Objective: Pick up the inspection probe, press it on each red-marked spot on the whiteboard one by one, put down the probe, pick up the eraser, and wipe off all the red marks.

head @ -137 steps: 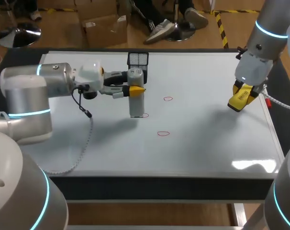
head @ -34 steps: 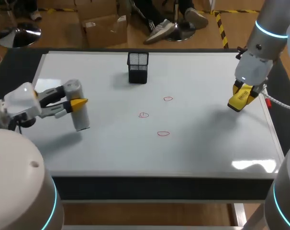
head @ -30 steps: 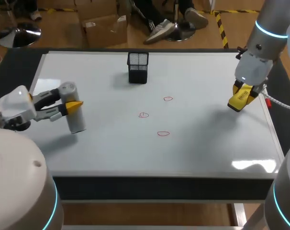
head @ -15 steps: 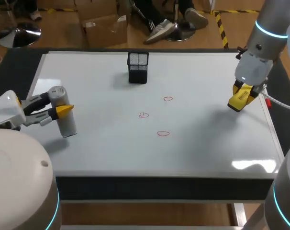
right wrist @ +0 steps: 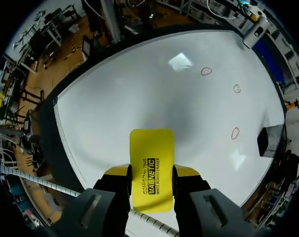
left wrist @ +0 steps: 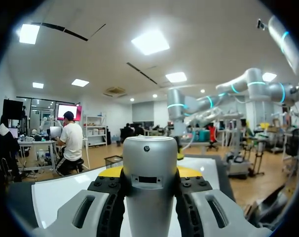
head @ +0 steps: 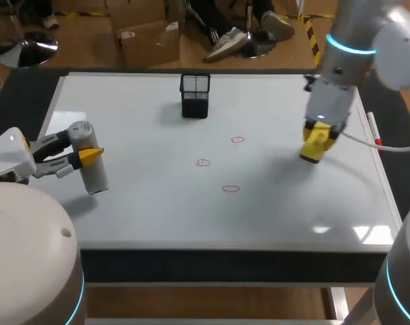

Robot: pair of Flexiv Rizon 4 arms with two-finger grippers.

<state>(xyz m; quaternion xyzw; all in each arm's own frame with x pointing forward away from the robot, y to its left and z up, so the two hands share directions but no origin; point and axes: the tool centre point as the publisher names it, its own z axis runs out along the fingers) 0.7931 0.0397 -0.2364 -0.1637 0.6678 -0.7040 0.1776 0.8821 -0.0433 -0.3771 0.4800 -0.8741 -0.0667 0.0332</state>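
Note:
The inspection probe (head: 88,161), a silver cylinder, stands upright over the whiteboard's left part with my left gripper (head: 83,146) shut on it. In the left wrist view the probe (left wrist: 149,192) fills the gap between the yellow-tipped fingers (left wrist: 109,172). My right gripper (head: 314,137) is shut on the yellow eraser (head: 312,145), a little above the board and right of the marks. The right wrist view has the eraser (right wrist: 150,168) clamped between both fingers. Three small red marks (head: 237,140) (head: 203,162) (head: 231,189) sit mid-board; ahead of the eraser they show as red marks (right wrist: 206,71) (right wrist: 237,89) (right wrist: 235,133).
A black mesh holder (head: 195,95) stands at the far middle of the whiteboard (head: 157,217); it shows as a holder (right wrist: 268,140) beyond the marks. A red pen (head: 375,129) lies along the board's right edge.
My left arm carried the probe leftward, then held still. In the last half second my right arm moved left toward the red marks with the eraser.

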